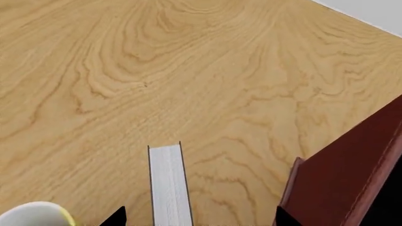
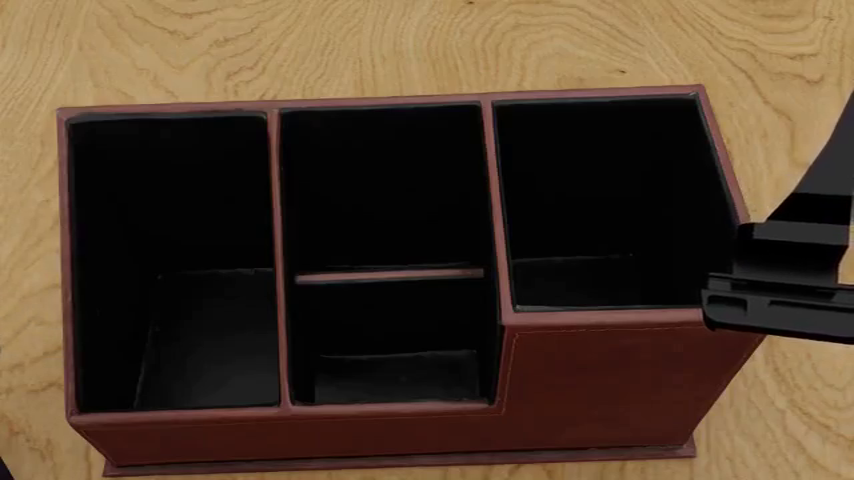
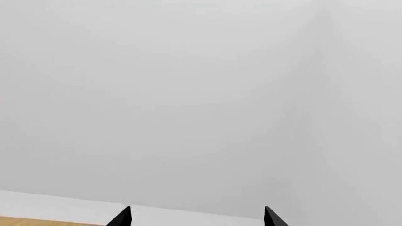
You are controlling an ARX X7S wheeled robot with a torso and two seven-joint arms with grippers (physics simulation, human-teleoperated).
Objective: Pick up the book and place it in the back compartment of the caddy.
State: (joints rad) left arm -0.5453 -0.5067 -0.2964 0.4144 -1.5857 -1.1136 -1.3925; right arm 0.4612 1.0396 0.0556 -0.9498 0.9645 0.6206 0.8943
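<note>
In the left wrist view the book [image 1: 169,184] stands on edge on the wooden table, showing white page edges between thin black covers. My left gripper [image 1: 199,217] is open around it. The book sits nearer one black fingertip [image 1: 116,217], with a wide gap to the other, and touches neither. One red-brown corner of the caddy [image 1: 351,174] rises right beside that gripper. From the head view the caddy [image 2: 601,385] fills the frame with black-lined cells and a stepped front wall; the book is out of that view. My right gripper [image 3: 196,217] is open, faces a bare grey wall and holds nothing.
A yellow mug [image 1: 31,214] with a white inside stands close to the book on the side away from the caddy. Part of my black right arm [image 2: 787,285] hangs over the caddy's right edge. The wooden table [image 1: 188,70] extends beyond the book to an edge.
</note>
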